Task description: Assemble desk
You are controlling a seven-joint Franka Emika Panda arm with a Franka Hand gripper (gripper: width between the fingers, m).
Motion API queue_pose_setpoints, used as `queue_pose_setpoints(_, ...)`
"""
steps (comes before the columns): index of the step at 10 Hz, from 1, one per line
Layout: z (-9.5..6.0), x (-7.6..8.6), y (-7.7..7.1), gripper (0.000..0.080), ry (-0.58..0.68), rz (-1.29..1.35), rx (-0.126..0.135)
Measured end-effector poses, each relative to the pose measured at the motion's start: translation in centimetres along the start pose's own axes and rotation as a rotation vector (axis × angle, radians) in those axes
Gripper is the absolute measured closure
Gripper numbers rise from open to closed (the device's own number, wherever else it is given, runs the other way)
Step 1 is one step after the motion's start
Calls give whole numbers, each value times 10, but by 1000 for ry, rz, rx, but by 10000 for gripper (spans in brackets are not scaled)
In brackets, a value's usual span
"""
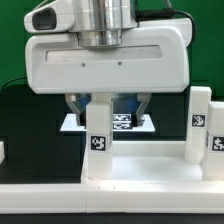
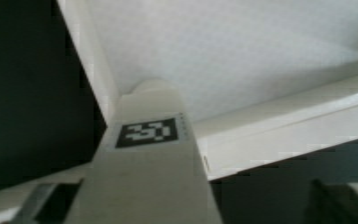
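The desk's white tabletop (image 1: 60,185) lies flat at the front, its raised rim showing; in the wrist view it (image 2: 247,60) fills the far part. A white square leg (image 1: 98,145) with a black-and-white tag stands upright on the tabletop near a corner, and it also shows in the wrist view (image 2: 149,160). My gripper (image 1: 108,108) hangs straight above it, open, with the leg's top between the fingers (image 1: 76,106). In the wrist view my gripper (image 2: 197,202) has the leg next to one finger (image 2: 51,200), with a dark gap to the other.
Two more white tagged legs (image 1: 201,125) stand upright at the exterior view's right, on the tabletop's edge. The marker board (image 1: 128,122) lies behind the gripper on the black table. A green wall is at the back.
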State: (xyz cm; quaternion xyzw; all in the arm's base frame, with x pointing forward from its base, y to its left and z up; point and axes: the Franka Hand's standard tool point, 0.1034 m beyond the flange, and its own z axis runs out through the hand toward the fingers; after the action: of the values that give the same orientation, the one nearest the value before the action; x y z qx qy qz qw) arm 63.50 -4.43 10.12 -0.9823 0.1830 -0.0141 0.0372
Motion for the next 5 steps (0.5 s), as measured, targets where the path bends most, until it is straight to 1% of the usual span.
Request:
queue_pose_setpoints(1,0,1,5,422,0,96,-5)
queue_pose_setpoints(2,1,0,7,506,-2,178,-8)
queue_pose_setpoints(3,1,0,7,506,-2,236,-8)
queue_pose_setpoints(5,0,1,9,506,2,472,-8)
